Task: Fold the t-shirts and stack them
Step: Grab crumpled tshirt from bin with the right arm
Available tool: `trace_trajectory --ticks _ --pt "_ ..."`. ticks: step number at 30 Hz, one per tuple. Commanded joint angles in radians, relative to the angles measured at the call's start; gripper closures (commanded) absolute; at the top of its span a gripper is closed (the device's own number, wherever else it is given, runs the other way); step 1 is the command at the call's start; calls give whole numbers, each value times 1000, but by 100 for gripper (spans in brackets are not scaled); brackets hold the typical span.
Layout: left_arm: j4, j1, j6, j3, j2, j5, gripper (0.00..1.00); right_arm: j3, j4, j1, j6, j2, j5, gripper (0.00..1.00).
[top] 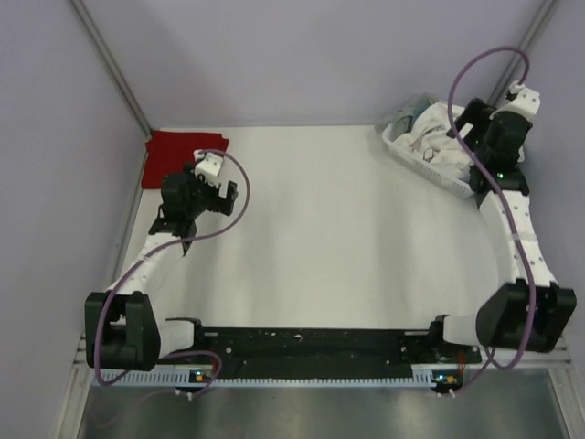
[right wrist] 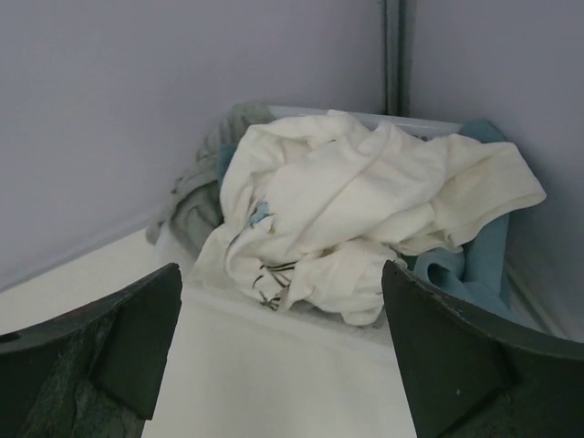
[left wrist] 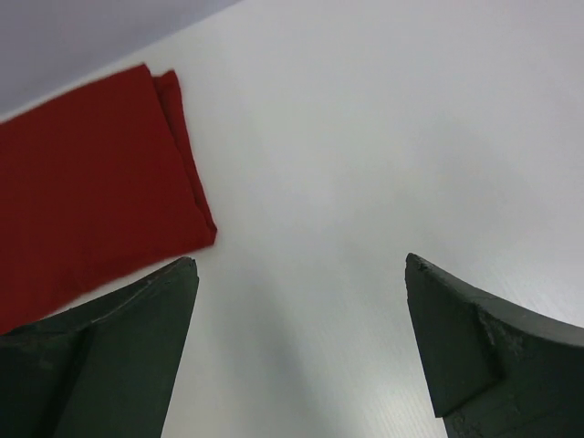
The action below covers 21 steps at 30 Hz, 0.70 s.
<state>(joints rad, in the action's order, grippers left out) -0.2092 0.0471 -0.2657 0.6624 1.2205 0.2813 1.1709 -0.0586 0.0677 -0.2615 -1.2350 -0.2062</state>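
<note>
A dark red t-shirt lies folded flat at the table's far left corner, and its near edge shows in the left wrist view. My left gripper hovers just to the right of it, open and empty over bare table. A crumpled white t-shirt with a bit of print showing is heaped in the white basket at the far right. My right gripper hangs over the basket's right end, open with nothing between its fingers. It faces the white t-shirt.
Grey cloth and light blue cloth lie under the white shirt in the basket. Lilac walls close in the table at the back and on both sides. The arm bases sit on the black rail at the near edge.
</note>
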Motion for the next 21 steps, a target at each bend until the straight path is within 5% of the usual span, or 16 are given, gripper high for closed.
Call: trace_trajectory --ticks 1,13,15,18,21 --pt "240 -1 -1 172 43 147 1 211 -164 98 -53 -287 146 13" --pt "261 2 31 198 114 168 1 708 -274 99 28 -759 234 21" --pt "263 2 28 200 117 168 1 757 -323 99 39 -800 211 39" --pt "271 2 16 204 120 161 1 773 -353 99 59 -804 145 99" --pt "283 4 14 213 126 144 1 757 -343 99 94 -732 142 100"
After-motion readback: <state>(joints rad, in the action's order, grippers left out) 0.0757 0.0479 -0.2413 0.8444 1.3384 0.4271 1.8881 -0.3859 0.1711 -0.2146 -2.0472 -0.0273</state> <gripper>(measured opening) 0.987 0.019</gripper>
